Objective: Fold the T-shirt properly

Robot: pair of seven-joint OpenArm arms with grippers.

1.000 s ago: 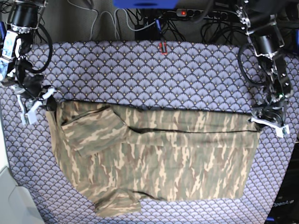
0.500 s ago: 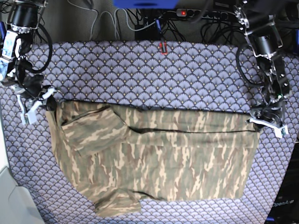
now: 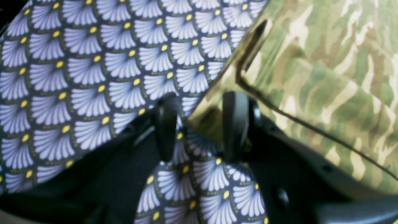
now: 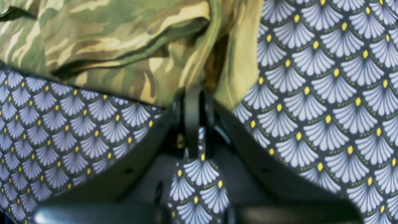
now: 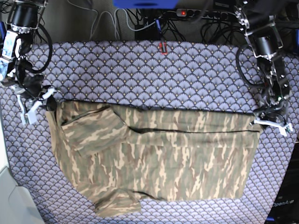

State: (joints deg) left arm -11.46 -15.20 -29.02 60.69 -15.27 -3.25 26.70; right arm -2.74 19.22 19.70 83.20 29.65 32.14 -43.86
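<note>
Base view: the T-shirt (image 5: pixel 154 156) lay folded across the near half of the counter (image 5: pixel 154 74), its long top edge running almost from the left edge to the right edge, one sleeve doubled onto the body at upper left and another sticking out at the near-left bottom.

I had the right gripper (image 5: pixel 35 105) at the shirt's top-left corner. In the right wrist view its jaws were pressed together, with bunched camouflage fabric (image 4: pixel 149 53) lying against the tips; I couldn't tell for sure whether cloth was actually pinched between them, so I'd only call them closed.

The left gripper (image 5: pixel 271 122) sat at the top-right corner. In the left wrist view its jaws stood apart, straddling the shirt's corner (image 3: pixel 208 109) with the patterned cloth of the counter showing between them, nothing clamped.

My read: both arms sat at the two ends of the same edge so that edge could be lifted evenly for the next fold; the left needed to close first.
</note>
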